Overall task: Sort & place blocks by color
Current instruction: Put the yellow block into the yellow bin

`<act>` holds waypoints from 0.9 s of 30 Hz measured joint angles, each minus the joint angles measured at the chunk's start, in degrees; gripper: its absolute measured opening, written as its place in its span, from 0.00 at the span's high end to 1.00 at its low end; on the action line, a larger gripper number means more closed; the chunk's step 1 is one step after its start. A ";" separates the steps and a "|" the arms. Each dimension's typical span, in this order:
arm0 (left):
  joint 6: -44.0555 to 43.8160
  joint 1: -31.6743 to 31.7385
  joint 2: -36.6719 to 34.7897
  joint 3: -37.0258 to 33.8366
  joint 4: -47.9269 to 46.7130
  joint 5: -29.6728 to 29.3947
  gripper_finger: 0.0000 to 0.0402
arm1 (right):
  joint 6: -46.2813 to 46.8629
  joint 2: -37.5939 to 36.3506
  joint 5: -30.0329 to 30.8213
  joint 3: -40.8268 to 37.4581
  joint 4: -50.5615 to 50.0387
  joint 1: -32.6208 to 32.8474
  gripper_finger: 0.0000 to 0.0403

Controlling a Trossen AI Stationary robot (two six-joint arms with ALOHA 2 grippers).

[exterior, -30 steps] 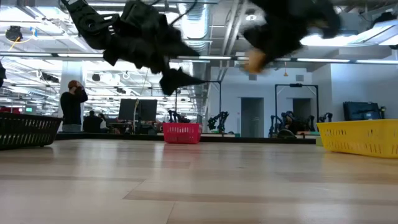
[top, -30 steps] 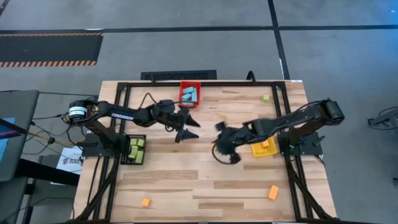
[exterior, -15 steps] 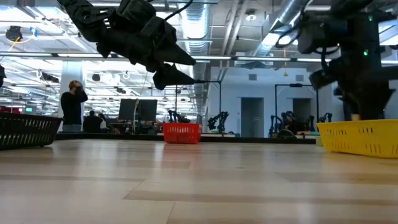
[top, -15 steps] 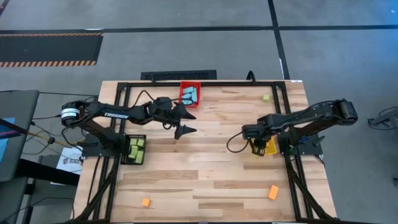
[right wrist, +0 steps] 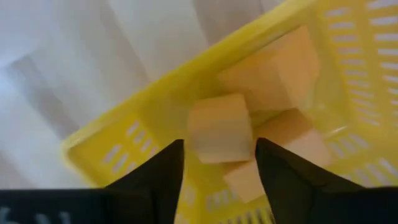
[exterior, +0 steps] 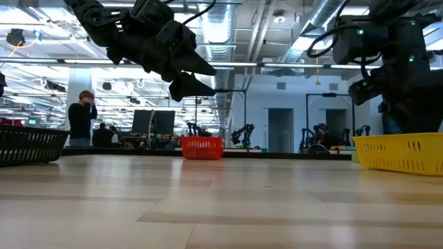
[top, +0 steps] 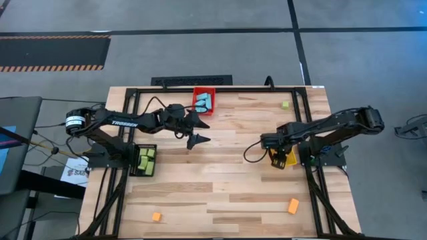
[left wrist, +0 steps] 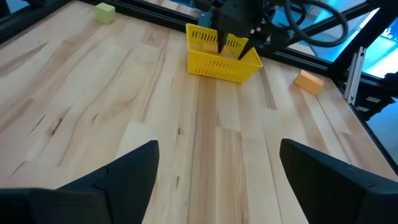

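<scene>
My right gripper (top: pixel 276 160) points down into the yellow bin (top: pixel 288 159), open. In the right wrist view an orange block (right wrist: pixel 221 127) shows between and just beyond its fingertips, above other orange blocks (right wrist: pixel 280 68), with a narrow gap on each side. My left gripper (top: pixel 197 137) hovers open above the table near the red bin (top: pixel 204 92), which holds light-blue blocks (top: pixel 203 101). Yellow-green blocks (top: pixel 146 160) fill the black bin. Loose on the table lie one yellow-green block (top: pixel 285 105) and two orange blocks (top: pixel 293 205) (top: pixel 156 217).
The black bin (top: pixel 135 160) sits at the table's left edge, the red bin at the far edge and the yellow bin (exterior: pixel 401 152) at the right. A black frame (top: pixel 133 93) runs around the table. Bare wood (top: pixel 213 180) lies between the arms. A person (exterior: pixel 82 117) stands in the room behind.
My right gripper has swung from the table's middle toward the right edge, carrying an orange block, and has tipped to point down into the yellow bin. It has stayed there for the last half second. My left arm has hardly moved.
</scene>
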 joint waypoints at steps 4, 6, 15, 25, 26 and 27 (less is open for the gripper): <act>0.43 0.07 0.00 0.00 -0.05 0.00 0.21 | 2.76 0.02 -3.46 2.22 -1.87 0.10 0.37; 1.04 0.43 0.00 0.00 -0.08 0.14 0.21 | 5.67 0.02 -5.72 4.38 -3.95 0.42 0.37; 4.13 1.29 0.00 0.00 -1.22 0.39 0.21 | 30.73 0.02 -11.74 11.22 -2.71 16.94 0.37; 7.33 1.29 0.02 0.00 -1.56 0.44 0.21 | 89.30 0.66 -2.64 11.22 3.65 45.43 0.37; 7.77 1.29 0.02 0.00 -1.39 0.40 0.21 | 95.37 1.21 -2.66 11.22 3.68 47.32 0.37; 8.23 1.29 0.00 0.00 -1.31 0.39 0.21 | 100.73 1.82 -2.64 11.22 3.71 49.22 0.37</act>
